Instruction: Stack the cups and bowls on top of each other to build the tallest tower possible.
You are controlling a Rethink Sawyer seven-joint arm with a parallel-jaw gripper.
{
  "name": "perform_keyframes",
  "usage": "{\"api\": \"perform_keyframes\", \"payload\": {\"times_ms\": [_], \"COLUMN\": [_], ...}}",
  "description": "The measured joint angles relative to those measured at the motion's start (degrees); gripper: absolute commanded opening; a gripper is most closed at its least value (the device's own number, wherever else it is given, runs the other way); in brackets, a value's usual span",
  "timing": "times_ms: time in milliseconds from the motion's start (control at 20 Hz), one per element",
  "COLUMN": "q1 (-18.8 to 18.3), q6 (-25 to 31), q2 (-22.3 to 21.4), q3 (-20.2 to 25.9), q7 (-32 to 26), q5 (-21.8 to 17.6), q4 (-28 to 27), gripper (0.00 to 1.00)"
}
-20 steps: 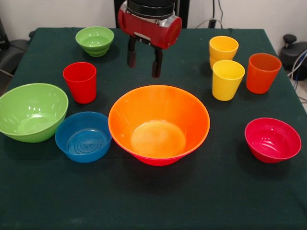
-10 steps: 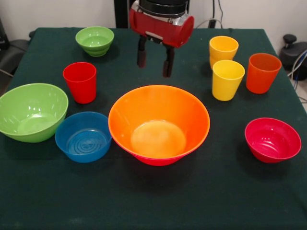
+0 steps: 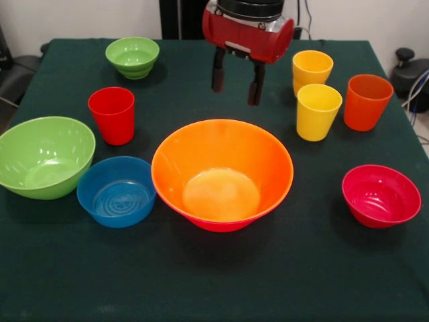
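The tower, an orange bowl nested in a pink one, sits mid-surface. Behind it my gripper hovers, fingers apart and empty. I should centre over one yellow cup before descending.

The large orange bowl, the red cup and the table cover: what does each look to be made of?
The large orange bowl looks like glossy moulded plastic: a soft sheen lies on its inner floor, and its wall is thin and evenly coloured. The red cup looks like the same smooth plastic, with a thin rim and faint highlights. The table cover is probably dark green cloth: matt, with no reflections.
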Motion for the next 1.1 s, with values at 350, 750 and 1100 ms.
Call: {"api": "perform_keyframes", "payload": {"times_ms": [350,750,1100], "q1": [3.8,6.1,7.9], "q6": [0.0,0.0,0.0], "q2": [0.0,0.0,0.5], "q3": [-4.6,-9.0,-14.8], "q7": [0.0,0.7,3.9], "q5": [3.0,7.3,11.1], "q4": [0.7,2.4,3.0], "gripper": [1.00,1.00,1.00]}}
